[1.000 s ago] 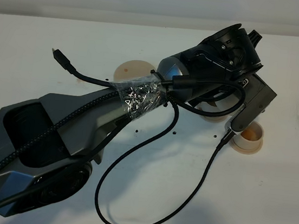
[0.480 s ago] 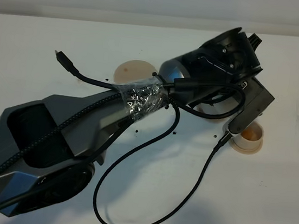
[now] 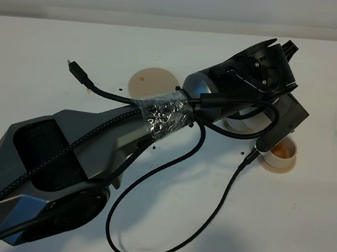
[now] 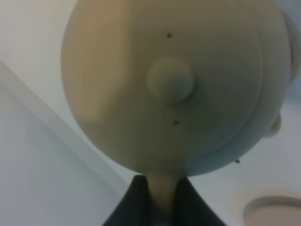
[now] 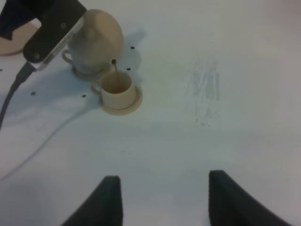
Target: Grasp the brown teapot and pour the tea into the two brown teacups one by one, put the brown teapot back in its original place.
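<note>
Bright, even overhead light washes the white table (image 3: 43, 43) almost flat; soft grey shadows pool beneath the left arm (image 3: 67, 150); the crinkled tape (image 3: 164, 114) glints; the left wrist view is badly out of focus (the brown teapot (image 4: 174, 84) fills it, smeared); the right wrist view is slightly soft.

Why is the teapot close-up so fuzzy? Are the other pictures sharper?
Left wrist view: the brown teapot fills the frame, soft and out of focus. Right wrist view: sharper, the tea stream into the teacup shows. Exterior high view: crisp, though the left arm hides most of the pot.
</note>
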Controlling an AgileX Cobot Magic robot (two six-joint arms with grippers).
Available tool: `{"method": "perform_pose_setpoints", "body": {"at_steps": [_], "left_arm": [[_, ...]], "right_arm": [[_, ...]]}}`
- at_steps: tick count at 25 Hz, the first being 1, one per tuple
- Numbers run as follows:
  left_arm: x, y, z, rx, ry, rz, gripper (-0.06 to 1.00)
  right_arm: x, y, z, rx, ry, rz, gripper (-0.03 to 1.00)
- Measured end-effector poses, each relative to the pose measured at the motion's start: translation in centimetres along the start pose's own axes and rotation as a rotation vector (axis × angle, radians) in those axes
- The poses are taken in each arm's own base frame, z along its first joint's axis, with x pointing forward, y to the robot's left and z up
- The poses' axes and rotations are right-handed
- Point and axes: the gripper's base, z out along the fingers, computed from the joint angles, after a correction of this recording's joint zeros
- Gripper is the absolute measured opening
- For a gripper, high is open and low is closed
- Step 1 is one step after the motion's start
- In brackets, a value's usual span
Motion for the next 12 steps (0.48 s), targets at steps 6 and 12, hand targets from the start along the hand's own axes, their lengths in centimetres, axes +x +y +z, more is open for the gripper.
{"method": "perform_pose_setpoints", "body": {"at_steps": [6,12], "left_arm": [[-0.21,0.20,-0.17,-0.021,0.012,0.020,0.08],[-0.20,0.21,-0.17,-0.022,0.013,0.027,0.08]], "right_arm": [[0.00,0.00,0.00,0.000,0.000,0.000,0.41],[0.00,0.00,0.00,0.000,0.000,0.000,0.41]]}}
